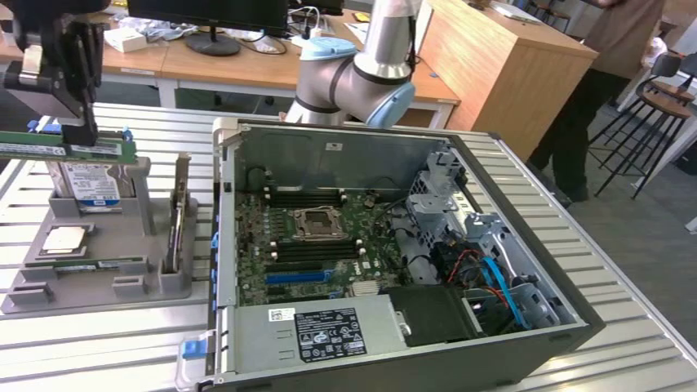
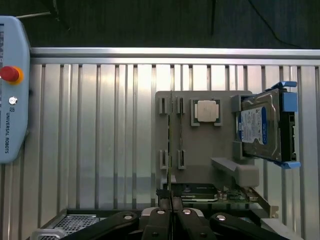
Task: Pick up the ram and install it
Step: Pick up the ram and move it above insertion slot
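Observation:
My gripper (image 1: 78, 131) hangs at the exterior view's far left, above the back of the grey fixture (image 1: 98, 286), shut on the ram (image 1: 44, 151). This slim green stick is held level and lengthwise over the hard drive (image 1: 93, 184). In the wrist view the ram (image 2: 170, 145) shows edge-on as a thin line running out from my gripper (image 2: 172, 212). A twin green stick (image 1: 93, 263) lies in the fixture's front holder. The open computer case (image 1: 326, 147) sits to the exterior view's right, its motherboard showing black memory slots (image 1: 310, 245) beside the CPU socket (image 1: 316, 220).
The fixture also holds a loose CPU (image 1: 64, 239) and an upright expansion card (image 1: 179, 216). A teach pendant (image 2: 12, 90) lies on the slatted table (image 2: 100, 125). A person (image 1: 610, 73) stands by a wooden cabinet (image 1: 501, 73) at the back right.

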